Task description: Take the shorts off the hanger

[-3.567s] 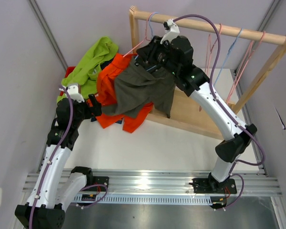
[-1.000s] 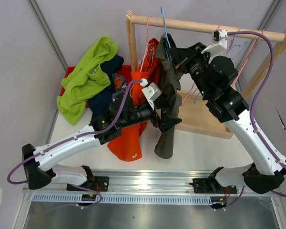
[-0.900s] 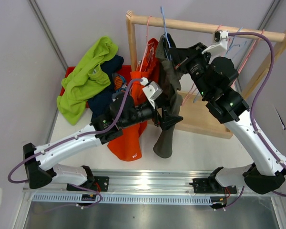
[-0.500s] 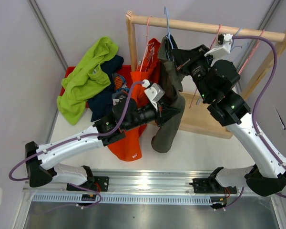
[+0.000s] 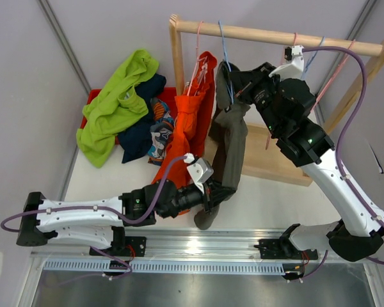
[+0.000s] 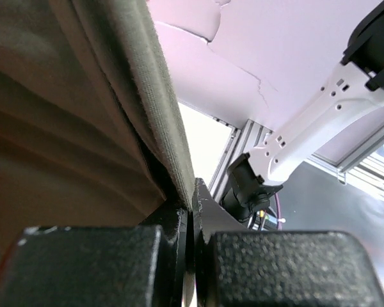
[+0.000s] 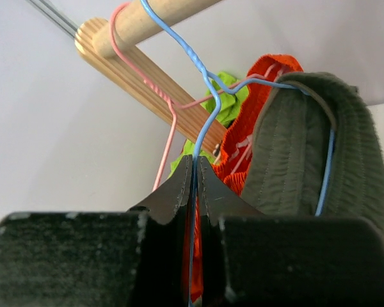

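Three pairs lie heaped at left: green shorts, navy shorts, print shorts; two hang from the rail, orange shorts then grey shorts. The left gripper clamps the grey hem, the right gripper pinches the blue hanger. The left has since pulled back toward the near edge, stretching the grey pair.

Light over the worktop is bright and even, with only faint shadows. The rail along its near edge glares white. In my wrist views, my left end effector and right end effector loom dark and blurred against washed-out walls.
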Motion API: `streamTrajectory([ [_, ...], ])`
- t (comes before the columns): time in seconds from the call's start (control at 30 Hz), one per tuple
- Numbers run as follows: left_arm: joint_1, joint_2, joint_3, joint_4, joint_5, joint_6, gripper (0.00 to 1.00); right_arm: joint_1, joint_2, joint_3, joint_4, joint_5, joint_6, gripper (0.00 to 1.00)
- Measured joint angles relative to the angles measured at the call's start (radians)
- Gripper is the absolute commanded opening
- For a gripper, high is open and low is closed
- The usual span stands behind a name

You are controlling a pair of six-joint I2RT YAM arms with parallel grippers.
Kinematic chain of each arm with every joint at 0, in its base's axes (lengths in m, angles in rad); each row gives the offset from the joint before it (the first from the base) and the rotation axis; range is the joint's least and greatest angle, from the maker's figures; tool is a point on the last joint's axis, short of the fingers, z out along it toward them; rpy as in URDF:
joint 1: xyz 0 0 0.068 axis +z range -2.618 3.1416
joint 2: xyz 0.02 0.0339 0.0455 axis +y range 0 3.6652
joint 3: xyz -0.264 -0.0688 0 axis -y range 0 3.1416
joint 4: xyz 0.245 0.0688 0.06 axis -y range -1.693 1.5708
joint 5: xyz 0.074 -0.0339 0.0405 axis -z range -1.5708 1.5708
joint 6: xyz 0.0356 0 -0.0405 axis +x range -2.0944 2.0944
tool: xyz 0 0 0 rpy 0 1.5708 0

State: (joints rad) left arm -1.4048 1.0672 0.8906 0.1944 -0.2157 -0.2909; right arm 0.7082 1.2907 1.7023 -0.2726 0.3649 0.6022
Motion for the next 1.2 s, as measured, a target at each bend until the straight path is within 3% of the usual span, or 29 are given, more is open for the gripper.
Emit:
streamTrajectory([
  [0.37, -0.124, 0.002, -0.071, 0.027, -0.153, -0.036, 0.00, -0.030, 0.031, 0.065, -0.055, -0.045, 0.000, 0.00],
  [0.6, -0.241, 0.052, -0.126, -0.068, -0.113, -0.076, 0.00, -0.089, 0.052, 0.140, 0.094, -0.011, 0.008, 0.00],
  [0.93, -0.195, 0.081, -0.112, -0.152, -0.192, -0.087, 0.00, -0.089, 0.038, 0.128, 0.103, -0.007, 0.008, 0.00],
  [1.2, -0.135, 0.089, -0.063, -0.218, -0.226, -0.084, 0.00, -0.090, -0.073, 0.025, 0.094, -0.005, 0.008, 0.00],
])
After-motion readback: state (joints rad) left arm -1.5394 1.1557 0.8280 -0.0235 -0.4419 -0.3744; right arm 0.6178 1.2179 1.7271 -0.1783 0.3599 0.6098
